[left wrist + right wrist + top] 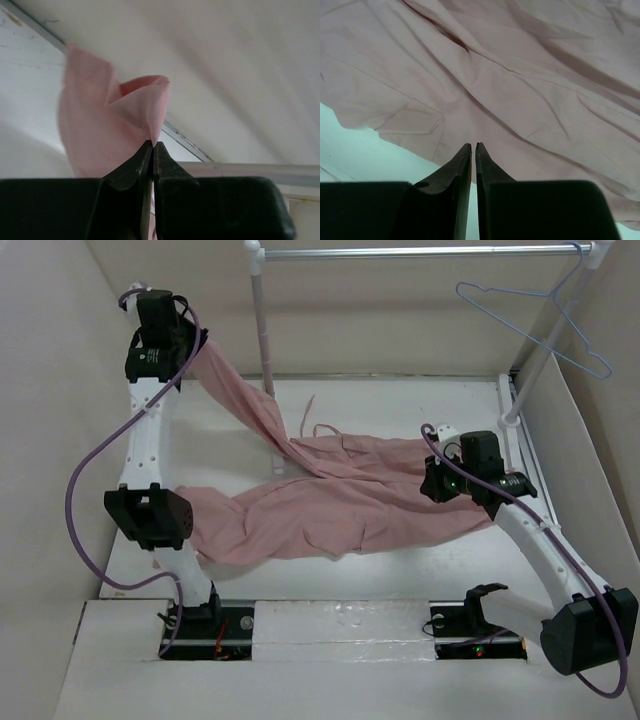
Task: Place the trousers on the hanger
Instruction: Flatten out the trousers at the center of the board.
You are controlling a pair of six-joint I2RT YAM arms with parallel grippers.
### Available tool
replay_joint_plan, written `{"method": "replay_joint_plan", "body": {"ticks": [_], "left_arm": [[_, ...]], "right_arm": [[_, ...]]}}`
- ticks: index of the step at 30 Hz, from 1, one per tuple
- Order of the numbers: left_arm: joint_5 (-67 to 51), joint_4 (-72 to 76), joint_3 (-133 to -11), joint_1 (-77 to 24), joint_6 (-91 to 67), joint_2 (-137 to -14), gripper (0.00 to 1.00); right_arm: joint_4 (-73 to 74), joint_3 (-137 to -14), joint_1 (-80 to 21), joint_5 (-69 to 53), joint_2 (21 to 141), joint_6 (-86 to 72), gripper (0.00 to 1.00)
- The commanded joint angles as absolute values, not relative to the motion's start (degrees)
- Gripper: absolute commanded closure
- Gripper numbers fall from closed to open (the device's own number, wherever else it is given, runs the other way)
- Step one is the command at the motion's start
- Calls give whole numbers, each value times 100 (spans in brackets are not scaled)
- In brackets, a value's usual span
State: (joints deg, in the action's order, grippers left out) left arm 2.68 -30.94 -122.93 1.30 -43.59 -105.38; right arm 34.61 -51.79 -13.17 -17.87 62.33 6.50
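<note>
White table [400, 400] under the trousers [340, 500], which sprawl across its middle with one leg hauled up left. The left gripper [152, 144] is clamped tight on that leg's hem. The right gripper [473, 145], nearly closed, hovers above the trousers, empty. The hanger [535, 340] hangs on the rail [420, 252], well apart.
</note>
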Motion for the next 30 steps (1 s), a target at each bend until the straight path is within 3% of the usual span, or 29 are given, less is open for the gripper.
{"method": "replay_joint_plan", "body": {"ticks": [1, 6, 10, 16, 21, 23, 24, 25, 28, 30], "left_arm": [[175, -2488, -11941, 307, -4272, -9643, 100], [176, -1375, -9198, 1132, -4061, -8395, 100], [-840, -765, -7098, 2266, -4245, -8217, 100], [-1098, -747, -6225, 3171, -3999, -8745, 100], [-661, -1009, -5985, 3234, -3920, -8833, 100], [-449, -1264, -5994, 3234, -3946, -8763, 87], [-396, -1335, -5951, 3234, -3929, -8684, 75], [-387, -1362, -5863, 3287, -3911, -8466, 56], [-273, -1450, -5871, 3287, -3902, -8035, 45], [-54, -1642, -5976, 3026, -3955, -7700, 45]], "right_arm": [[3375, -5388, -1292, -1898, 6144, 712, 86], [3252, -5221, -1292, -2065, 6152, 712, 86], [3348, -5177, -1239, -2109, 6196, 852, 86], [3612, -5282, -1125, -2039, 6126, 914, 84], [3674, -5273, -1011, -2039, 6029, 914, 81], [3726, -5273, -959, -1987, 6038, 905, 78], [3735, -5273, -958, -1986, 6029, 923, 77], [3753, -5265, -888, -1978, 6038, 932, 74], [3735, -5212, -827, -1995, 6047, 940, 67], [3674, -5194, -826, -2039, 6073, 932, 63]]}}
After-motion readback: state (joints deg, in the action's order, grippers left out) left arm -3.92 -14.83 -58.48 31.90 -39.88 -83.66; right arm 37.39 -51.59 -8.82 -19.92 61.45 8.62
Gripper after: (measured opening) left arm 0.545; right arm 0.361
